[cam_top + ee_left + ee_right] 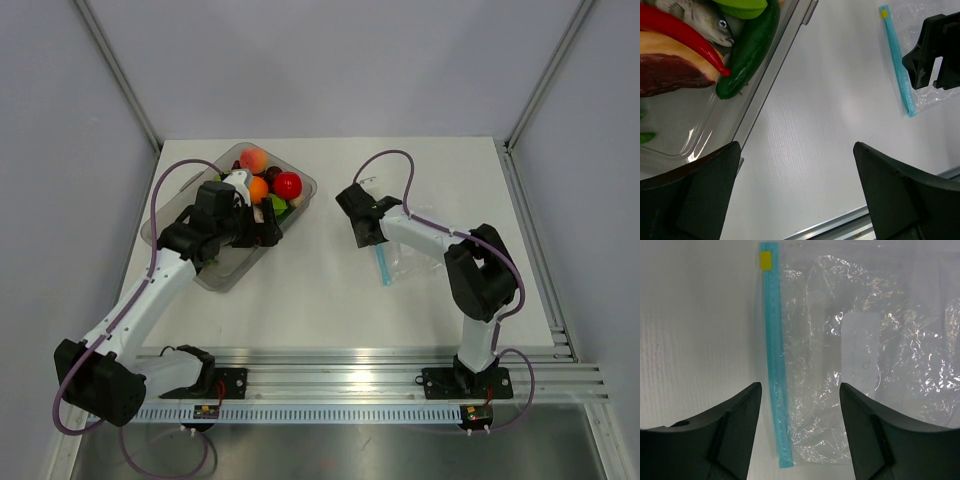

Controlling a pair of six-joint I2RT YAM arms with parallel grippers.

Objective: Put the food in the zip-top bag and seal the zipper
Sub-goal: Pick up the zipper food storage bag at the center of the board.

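The food lies in a clear rigid tub (226, 272): a peach piece (253, 158), an orange piece (258, 187), a red piece (288, 184) and a green piece (280, 208). The left wrist view shows a red chili (685, 35) and a green cucumber (751, 50) in the tub (685, 125). The zip-top bag (415, 262) lies flat and empty on the table, its light-blue zipper (384, 267) on the left edge. My right gripper (367, 236) hovers open over the zipper. My left gripper (272, 231) is open and empty at the tub's right rim.
The bag (865, 340) carries a yellow tab (765, 261) at the zipper's far end. A metal rail (350, 355) runs along the table's near edge. Grey walls stand on three sides.
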